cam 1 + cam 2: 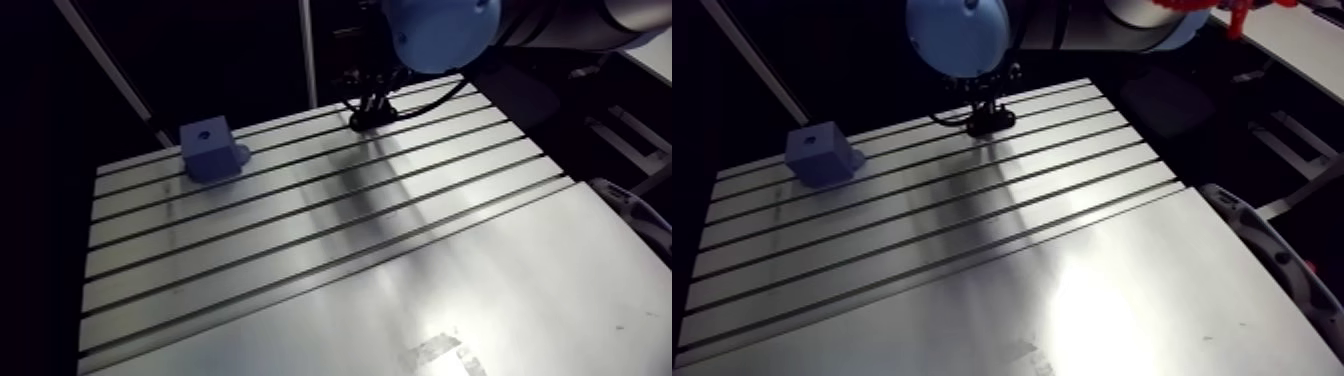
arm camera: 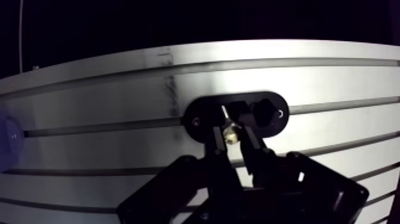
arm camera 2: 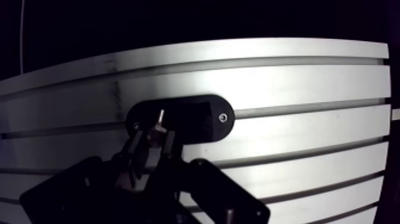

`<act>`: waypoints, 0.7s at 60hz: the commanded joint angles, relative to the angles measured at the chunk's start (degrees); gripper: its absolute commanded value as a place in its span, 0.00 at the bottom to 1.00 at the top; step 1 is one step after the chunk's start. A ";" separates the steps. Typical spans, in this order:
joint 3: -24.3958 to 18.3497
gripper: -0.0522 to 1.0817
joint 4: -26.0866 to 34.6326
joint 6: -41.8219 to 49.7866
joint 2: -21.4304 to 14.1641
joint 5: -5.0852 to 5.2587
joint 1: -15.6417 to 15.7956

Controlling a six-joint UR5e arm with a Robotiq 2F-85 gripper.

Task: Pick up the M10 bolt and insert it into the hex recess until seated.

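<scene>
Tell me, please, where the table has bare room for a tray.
The whole near half of the table is bare, as is the stretch between the block and the black plate. Crowded only there, where the gripper holds the bolt.

Glinting bolt (image 2: 231, 136), pinched by the tool (image 2: 233, 127), hangs over black oval plate (image 2: 199, 116).

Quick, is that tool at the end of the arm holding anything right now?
Tool: closed on a small shiny bolt, just over the black oval plate.
</scene>
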 commanded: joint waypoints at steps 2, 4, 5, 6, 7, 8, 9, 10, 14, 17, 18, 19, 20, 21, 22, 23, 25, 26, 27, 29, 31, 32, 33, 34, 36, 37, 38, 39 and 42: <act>0.02 0.71 0.00 0.00 -0.11 0.00 -0.01; 0.02 0.71 0.00 0.00 -0.11 0.00 -0.01; 0.09 0.71 0.00 0.00 -0.11 0.00 0.07; 0.09 0.71 0.00 0.00 -0.11 0.00 0.07; 0.10 0.72 0.00 0.00 -0.11 0.07 0.08; 0.10 0.72 0.00 0.00 -0.11 0.07 0.08; 0.10 0.72 0.00 0.00 -0.19 0.09 0.08; 0.10 0.72 0.00 0.00 -0.19 0.09 0.08; -0.14 0.74 0.00 0.00 -0.29 0.09 0.16; -0.31 0.74 0.00 0.00 -0.36 0.01 0.24; -0.41 0.75 0.08 0.00 -0.37 0.00 0.25; -0.41 0.75 0.08 0.00 -0.37 0.00 0.25; -0.50 0.75 0.16 0.00 -0.45 0.00 0.33; -0.51 0.75 0.32 0.00 -0.61 0.00 0.34; -0.51 0.75 0.32 0.00 -0.61 0.00 0.34; -0.51 0.75 0.32 0.00 -0.61 0.00 0.34; -0.60 0.76 0.76 0.00 -1.28 0.09 0.34; -0.60 0.76 0.76 0.00 -1.28 0.09 0.34; -0.75 0.76 0.86 0.00 -1.56 0.09 0.34; -0.92 0.76 0.95 0.00 -1.67 0.09 0.34; -1.02 0.76 1.04 0.00 -1.69 0.09 0.34; -1.02 0.76 1.04 0.00 -1.69 0.09 0.34; -1.19 0.76 1.20 0.00 -1.84 0.01 0.34; -1.19 0.76 1.20 0.00 -1.84 0.01 0.34; -1.36 0.76 1.45 0.00 -2.24 0.08 0.34; -1.61 0.76 1.71 0.00 -2.60 0.09 0.27; -1.61 0.76 1.71 0.00 -2.60 0.09 0.27; -1.72 0.77 1.98 0.00 -2.95 0.09 0.26; -1.90 0.77 2.49 0.00 -3.96 0.17 0.25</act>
